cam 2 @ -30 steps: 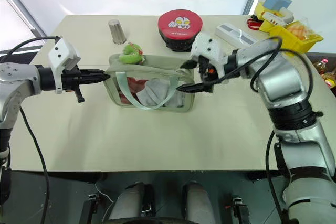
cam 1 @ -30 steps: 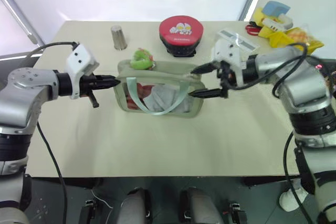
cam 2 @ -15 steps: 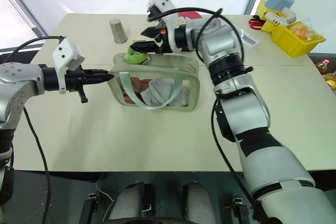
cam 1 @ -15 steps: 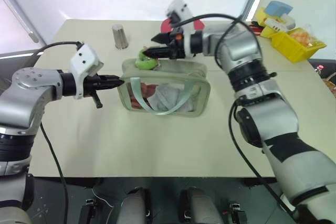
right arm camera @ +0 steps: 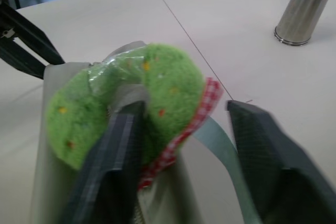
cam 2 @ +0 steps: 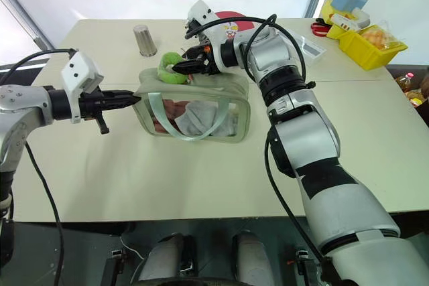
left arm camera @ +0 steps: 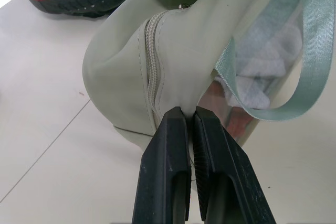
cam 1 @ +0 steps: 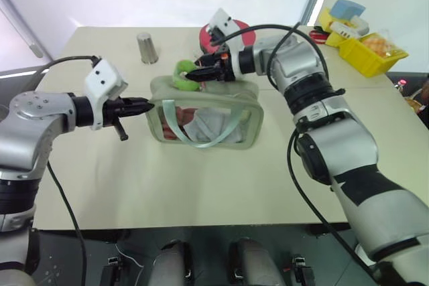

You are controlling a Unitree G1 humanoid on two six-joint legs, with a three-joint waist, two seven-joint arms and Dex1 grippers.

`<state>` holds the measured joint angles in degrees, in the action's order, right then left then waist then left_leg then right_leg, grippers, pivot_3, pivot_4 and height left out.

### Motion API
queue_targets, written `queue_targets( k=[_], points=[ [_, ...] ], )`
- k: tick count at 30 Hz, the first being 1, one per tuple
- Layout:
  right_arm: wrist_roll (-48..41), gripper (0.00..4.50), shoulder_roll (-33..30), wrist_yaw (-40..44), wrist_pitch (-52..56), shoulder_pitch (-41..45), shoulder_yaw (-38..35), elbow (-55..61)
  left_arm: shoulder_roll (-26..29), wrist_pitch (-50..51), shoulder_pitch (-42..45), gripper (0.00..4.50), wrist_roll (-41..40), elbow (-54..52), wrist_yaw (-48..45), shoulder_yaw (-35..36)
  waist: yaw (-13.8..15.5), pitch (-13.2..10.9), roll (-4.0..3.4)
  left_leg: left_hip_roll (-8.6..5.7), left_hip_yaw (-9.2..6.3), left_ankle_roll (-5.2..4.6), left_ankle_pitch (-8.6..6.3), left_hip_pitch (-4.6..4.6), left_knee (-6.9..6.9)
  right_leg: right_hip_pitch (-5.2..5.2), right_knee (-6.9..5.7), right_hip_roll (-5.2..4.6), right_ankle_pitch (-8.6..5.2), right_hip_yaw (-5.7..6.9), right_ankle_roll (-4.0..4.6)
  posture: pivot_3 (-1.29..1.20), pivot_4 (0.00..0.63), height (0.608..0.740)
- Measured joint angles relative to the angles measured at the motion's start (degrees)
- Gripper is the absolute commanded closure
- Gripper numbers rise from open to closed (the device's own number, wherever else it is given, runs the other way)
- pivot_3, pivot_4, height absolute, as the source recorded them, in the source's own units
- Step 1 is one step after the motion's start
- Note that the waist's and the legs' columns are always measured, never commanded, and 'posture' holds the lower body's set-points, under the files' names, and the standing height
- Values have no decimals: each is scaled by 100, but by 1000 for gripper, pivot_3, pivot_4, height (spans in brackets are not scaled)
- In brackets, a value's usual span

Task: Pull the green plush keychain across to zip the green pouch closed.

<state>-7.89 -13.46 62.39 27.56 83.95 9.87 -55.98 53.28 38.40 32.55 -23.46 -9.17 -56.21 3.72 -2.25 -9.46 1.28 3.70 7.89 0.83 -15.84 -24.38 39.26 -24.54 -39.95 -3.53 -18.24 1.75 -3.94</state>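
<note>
Currently the green pouch [cam 1: 204, 117] end is pinched by the left gripper [cam 1: 142, 104]; with the right gripper [cam 2: 179, 67] fingers [right arm camera: 118, 145] apart around the green plush keychain [cam 1: 181, 75], slipping off is risked.

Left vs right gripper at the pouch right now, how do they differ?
The left gripper has its fingers pinched shut on the end fabric of the green pouch; the right gripper has its fingers apart around the green plush keychain, not yet clamped. The left gripper sits at the pouch's end, by the zipper; the right gripper sits over its top edge. Both point at the pouch, roughly toward each other.
</note>
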Motion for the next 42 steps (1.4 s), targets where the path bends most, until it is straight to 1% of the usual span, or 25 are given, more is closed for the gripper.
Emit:
queue_targets(
  k=[2, 3, 7, 10, 14, 20, 28, 33, 36, 42],
  points=[
    [-15, 4226, -3, 29, 55, 0, -60, 12, -1, -8, 19, 4500, 18, 30, 2, -4, -9, 0, 0, 0, 0, 0, 0, 0, 0, 0, 0, 0, 0, 0, 0, 0, 150, 740],
    [-18, 4440, -10, 48, 85, -4, -86, 35, -2, -18, 31, 4500, 27, 47, 2, -8, -12, 0, 0, 0, -1, 0, 0, 0, 0, 0, 0, 0, 0, 0, 0, 0, 150, 740],
    [-22, 4440, -140, 101, 211, -67, -151, 247, -53, -63, 98, 4500, 45, 144, 2, -44, -10, 0, 0, 0, -1, 0, 0, -1, 0, 0, 0, -1, 0, 1, 0, 0, 150, 740],
    [-47, 4440, -396, 80, 453, -102, -239, 578, -57, -73, 112, 4500, 46, 151, 2, -60, -3, 0, 0, -1, -2, 0, 0, -2, 0, 0, 0, -2, 0, 1, 0, 0, 150, 740],
    [-130, 4440, -971, -122, 959, -345, -423, 1644, -61, -75, 102, 4500, 37, 144, -2, -64, 4, 0, 0, -1, -4, 0, 0, -2, -1, 0, 1, -4, 0, 0, 0, 0, 150, 740],
    [-132, 4440, -1819, -742, 1850, -1201, -633, 3263, -54, -42, 25, 4500, 22, 73, 5, -20, 9, 0, 0, -1, -4, 0, 0, -1, -1, 2, 4, -4, 0, -2, 0, 0, 150, 740],
    [-55, 4440, -2766, -1391, 2315, -2067, -748, 4848, -191, 13, 29, 4500, 17, -6, 72, -36, 49, 0, 0, -2, -4, 0, 0, 0, -1, 5, 9, -3, 0, -2, 0, 0, 150, 740],
    [-47, 4440, -2862, -1855, 2500, -2889, -921, 5353, -293, 36, 79, 4500, 19, -17, 111, -92, 128, 0, 0, -1, -2, 0, 0, 4, 0, 8, 10, 0, 0, -2, 0, 0, 150, 740],
    [-33, 4440, -2752, -2092, 2460, -3526, -887, 5463, -325, 59, 94, 4500, 19, -39, 115, -111, 149, 1, 0, -3, -1, 0, 0, 3, 1, 9, 11, 0, 0, -2, 0, 0, 150, 740],
    [-17, 4440, -2445, -2496, 2329, -4463, -824, 5585, -348, 112, 87, 4500, 19, -108, 134, -119, 148, 1, 0, -2, -2, 0, 0, 5, 1, 10, 12, 3, 0, -1, 0, 0, 150, 740]
  ],
)
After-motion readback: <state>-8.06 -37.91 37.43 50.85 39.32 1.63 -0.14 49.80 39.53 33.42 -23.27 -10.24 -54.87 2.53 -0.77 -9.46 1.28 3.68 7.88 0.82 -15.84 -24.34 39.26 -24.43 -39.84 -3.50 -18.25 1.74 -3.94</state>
